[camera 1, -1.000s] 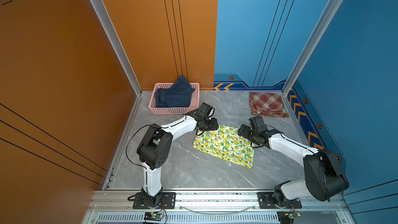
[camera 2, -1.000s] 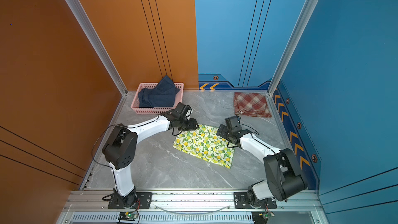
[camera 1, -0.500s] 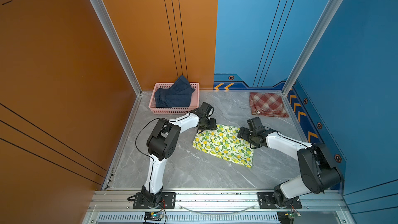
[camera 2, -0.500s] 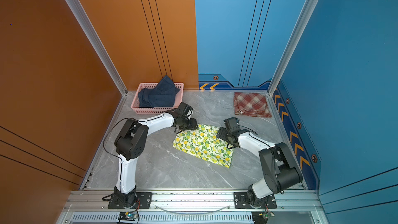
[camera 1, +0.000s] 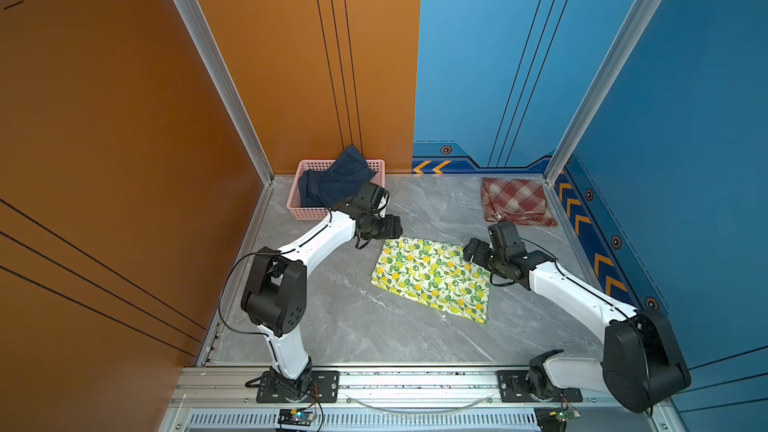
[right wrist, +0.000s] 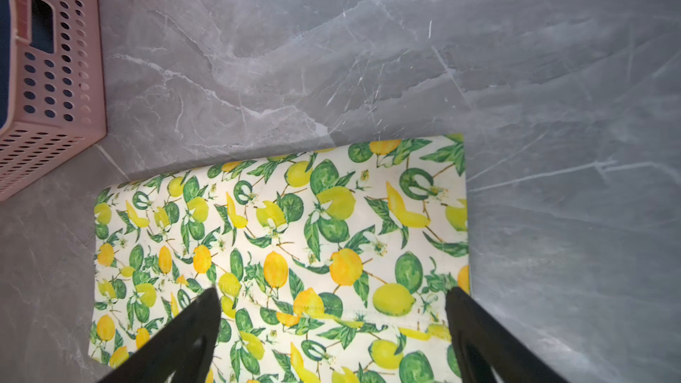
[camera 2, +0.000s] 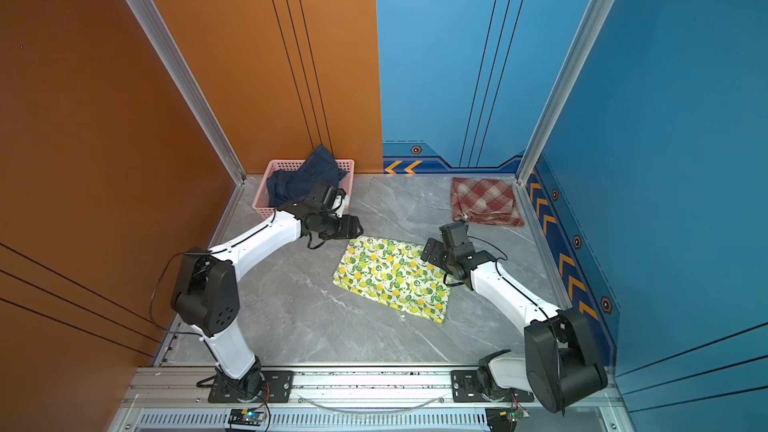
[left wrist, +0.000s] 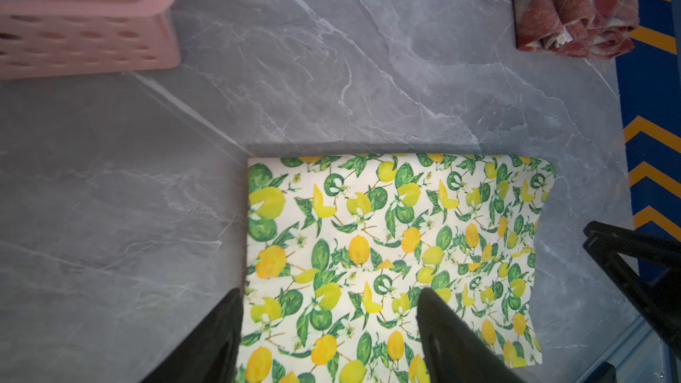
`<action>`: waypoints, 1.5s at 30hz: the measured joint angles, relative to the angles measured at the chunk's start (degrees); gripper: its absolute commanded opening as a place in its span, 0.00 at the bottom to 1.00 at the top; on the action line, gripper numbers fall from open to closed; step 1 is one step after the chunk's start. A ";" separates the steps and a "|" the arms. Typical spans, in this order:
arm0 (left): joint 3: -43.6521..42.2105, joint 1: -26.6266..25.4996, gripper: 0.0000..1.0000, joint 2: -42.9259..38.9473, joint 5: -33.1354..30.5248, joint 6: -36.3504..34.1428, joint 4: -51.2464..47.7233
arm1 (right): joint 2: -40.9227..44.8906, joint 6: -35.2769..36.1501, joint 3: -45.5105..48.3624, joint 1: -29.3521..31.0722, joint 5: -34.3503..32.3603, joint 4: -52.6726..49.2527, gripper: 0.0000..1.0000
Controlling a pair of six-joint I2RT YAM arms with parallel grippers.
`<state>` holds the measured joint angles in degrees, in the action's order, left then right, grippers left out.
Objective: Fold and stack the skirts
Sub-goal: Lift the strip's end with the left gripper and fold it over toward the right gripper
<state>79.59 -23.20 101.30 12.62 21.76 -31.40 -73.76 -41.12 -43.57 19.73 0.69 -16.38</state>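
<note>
A lemon-and-leaf print skirt (camera 1: 432, 276) (camera 2: 395, 280) lies folded flat mid-table. My left gripper (camera 1: 392, 228) (left wrist: 329, 292) hovers open over its far left corner, with cloth below the jaws and nothing between them. My right gripper (camera 1: 471, 249) (right wrist: 333, 291) stands open over the far right corner, also empty. The plaid skirt (camera 1: 515, 205) (left wrist: 575, 5) sits folded at the back right. A dark denim skirt (camera 1: 332, 184) (camera 2: 299, 184) is heaped in the basket.
The pink perforated basket (camera 1: 316, 214) (right wrist: 55, 86) stands at the back left, close behind my left wrist. Orange and blue walls close in the grey marble table (camera 1: 345, 326). A metal rail (camera 1: 415, 380) with both arm bases runs along the front edge.
My left jaws have spread wider above the lemon skirt's corner. Both arms' elbows have swung, the left gripper moving up and away, the right barely shifting. The skirt lies as before.
</note>
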 measured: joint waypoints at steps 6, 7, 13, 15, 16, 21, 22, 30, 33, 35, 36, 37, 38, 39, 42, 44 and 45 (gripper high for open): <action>-0.39 2.89 0.72 4.46 0.48 -4.37 -6.08 | 1.92 -1.53 3.78 0.66 1.31 -0.92 0.95; -0.39 2.80 0.71 5.42 0.48 -4.87 -6.86 | 1.92 -1.79 4.35 0.74 1.44 -0.92 0.95; -0.39 1.73 0.69 9.75 0.17 -5.97 -9.22 | 1.92 -3.98 6.91 0.79 2.21 -1.14 0.93; -0.39 0.87 0.69 10.58 0.00 -5.97 -9.42 | 1.68 -4.33 7.23 0.74 2.38 -1.09 0.93; -0.37 0.44 0.68 10.95 -0.04 -5.95 -9.51 | 1.49 -4.37 7.48 0.61 2.49 -0.92 0.92; -0.22 -1.86 0.66 12.09 -0.52 -5.92 -9.68 | -0.02 -5.35 10.19 -0.52 3.89 0.57 0.91; -0.22 -2.14 0.65 12.09 -0.66 -5.95 -9.70 | -0.17 -5.46 10.67 -0.70 4.11 0.79 0.91; -0.02 -4.66 0.43 12.72 -2.45 -5.55 -9.79 | -0.17 -6.14 12.33 -2.51 5.88 5.27 0.90; 0.46 -5.51 0.13 13.35 -3.58 -4.68 -9.81 | 0.04 -6.36 12.81 -3.13 6.69 6.56 0.91; 0.72 -5.60 0.00 13.79 -3.63 -3.93 -9.77 | 0.15 -6.34 13.03 -3.54 7.06 7.02 0.90; 0.85 -5.66 0.00 13.84 -3.67 -3.65 -9.81 | 0.15 -6.34 13.07 -3.67 7.21 7.06 0.90; 0.85 -5.64 0.00 13.84 -3.69 -3.48 -9.79 | 0.17 -6.32 13.09 -3.80 7.39 7.10 0.90; 0.85 -5.62 0.00 13.81 -3.69 -3.28 -9.81 | 0.26 -6.32 13.16 -3.93 7.58 7.19 0.90; 0.85 -5.42 0.00 13.77 -3.69 -3.21 -9.84 | 0.31 -6.32 13.25 -4.00 7.76 7.32 0.90; 0.68 -5.03 0.00 13.35 -4.61 -2.86 -9.88 | 0.48 -6.32 13.53 -4.07 8.22 7.89 0.89; 0.04 -4.48 0.00 12.50 -6.36 -2.86 -10.25 | 0.48 -6.36 13.79 -4.04 8.46 8.52 0.87; -0.26 -4.07 0.00 11.91 -7.39 -2.86 -10.71 | 0.48 -6.45 13.92 -3.98 8.61 8.81 0.85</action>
<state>79.33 -27.27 113.21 5.23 18.90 -42.11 -73.28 -47.57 -29.65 15.75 9.30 -7.57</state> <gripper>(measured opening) 0.063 0.877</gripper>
